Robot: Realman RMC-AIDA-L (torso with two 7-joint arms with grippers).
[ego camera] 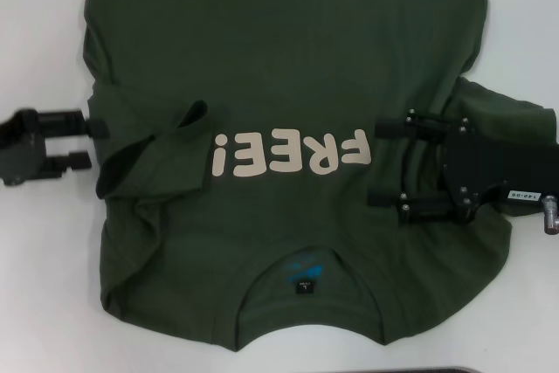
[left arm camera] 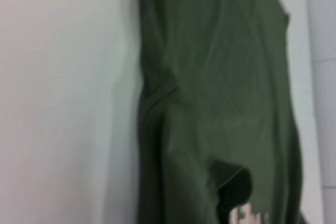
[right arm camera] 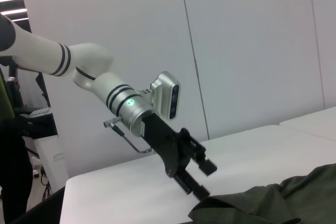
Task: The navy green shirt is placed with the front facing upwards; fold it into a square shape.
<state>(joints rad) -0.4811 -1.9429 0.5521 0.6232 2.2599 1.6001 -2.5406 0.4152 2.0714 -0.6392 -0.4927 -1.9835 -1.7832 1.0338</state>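
At nine o'clock in the head view the black two-fingered left gripper (ego camera: 87, 141) sits over the white table (ego camera: 35, 303), its fingers spread apart with nothing between them, their tips just at the left edge of the dark olive-green cotton short-sleeved shirt (ego camera: 288, 58). The right wrist view shows this same gripper (right arm camera: 202, 179) at the end of its white and black arm, tips right at the bunched cloth edge (right arm camera: 273, 200). The shirt lies spread across the middle of the table, collar toward six o'clock, its cream block "FREE!" lettering (ego camera: 293, 153) reading upside down at the centre, a small dark neck label (ego camera: 303, 285) inside the collar. Its left sleeve is folded inward in a rumpled flap (ego camera: 153, 159) beside the lettering; the left wrist view shows that flap (left arm camera: 231, 177) lifted off the cloth. At three o'clock the black right gripper (ego camera: 384, 163) rests over the shirt, fingers wide apart and holding nothing, just right of the lettering.
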